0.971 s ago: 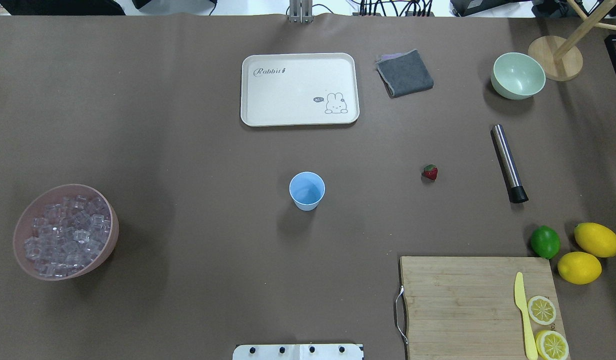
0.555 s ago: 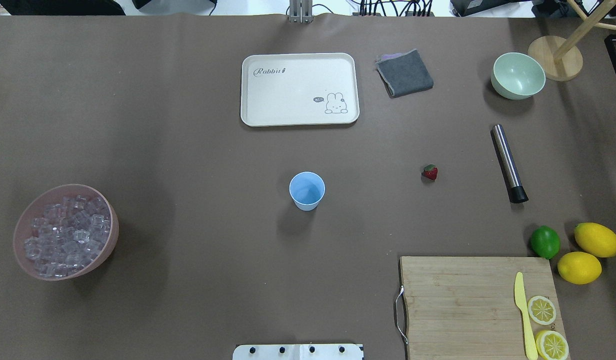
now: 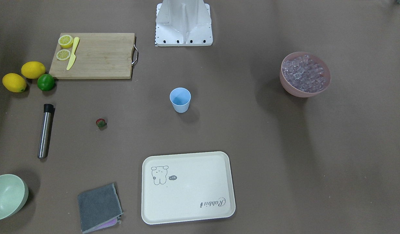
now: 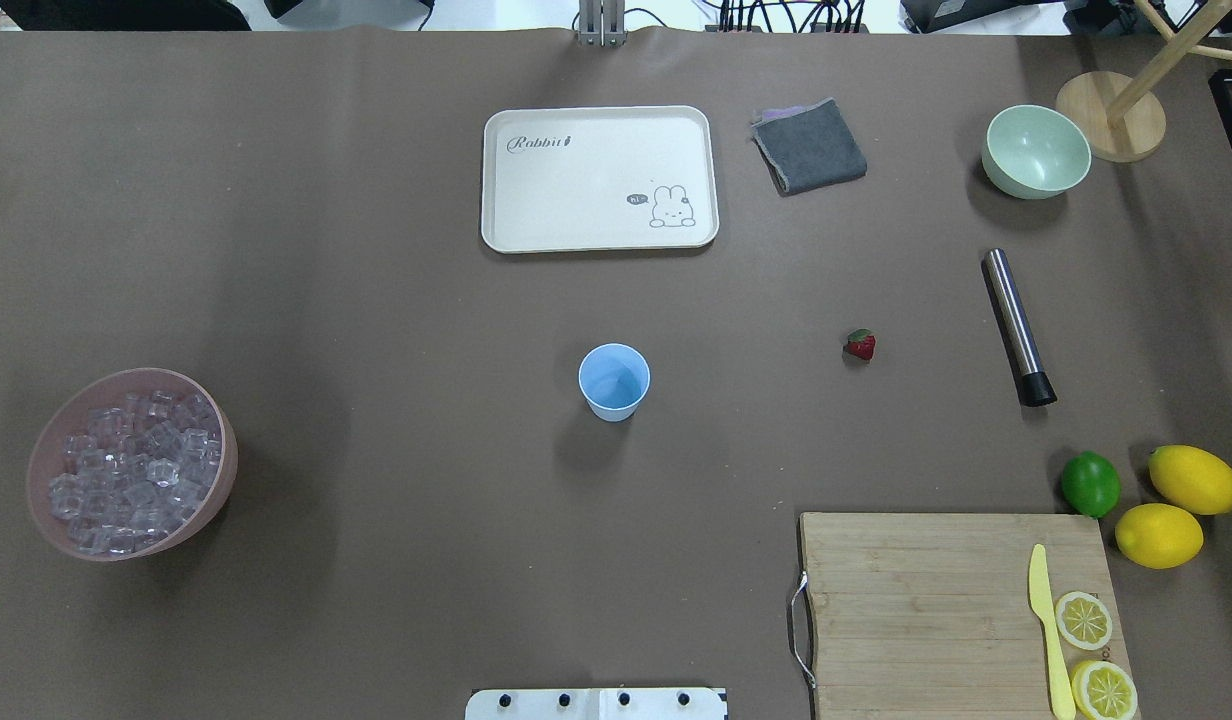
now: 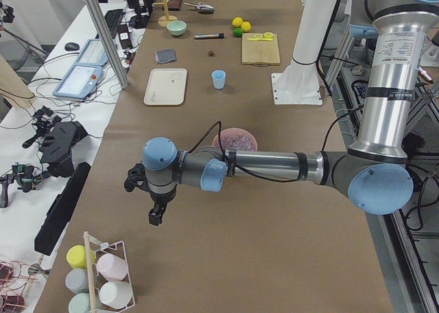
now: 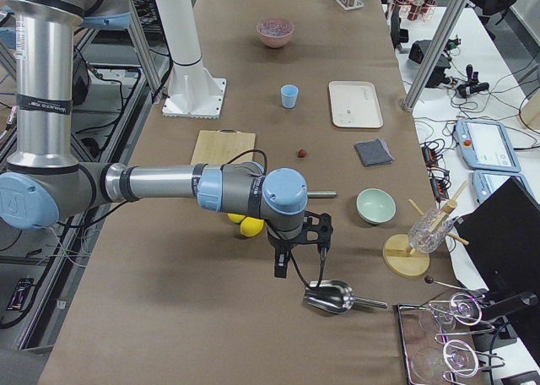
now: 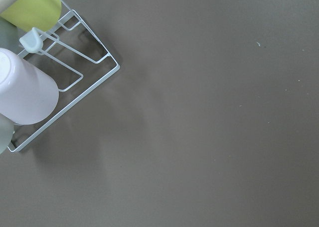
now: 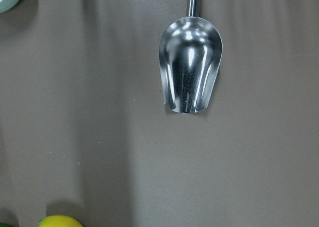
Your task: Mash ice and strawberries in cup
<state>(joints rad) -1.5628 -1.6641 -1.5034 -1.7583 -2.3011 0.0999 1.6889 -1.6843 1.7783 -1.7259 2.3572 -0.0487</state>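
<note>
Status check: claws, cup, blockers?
Left claw, right claw out at table ends; right open, left open/shut unclear. Cup upright, empty; strawberry on table, ice in pink bowl. No blockers round cup.

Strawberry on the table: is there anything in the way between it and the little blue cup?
No, nothing visible is. Only bare brown table lies between the strawberry and the cup. The metal rod lies on the strawberry's other side, away from the cup.
</note>
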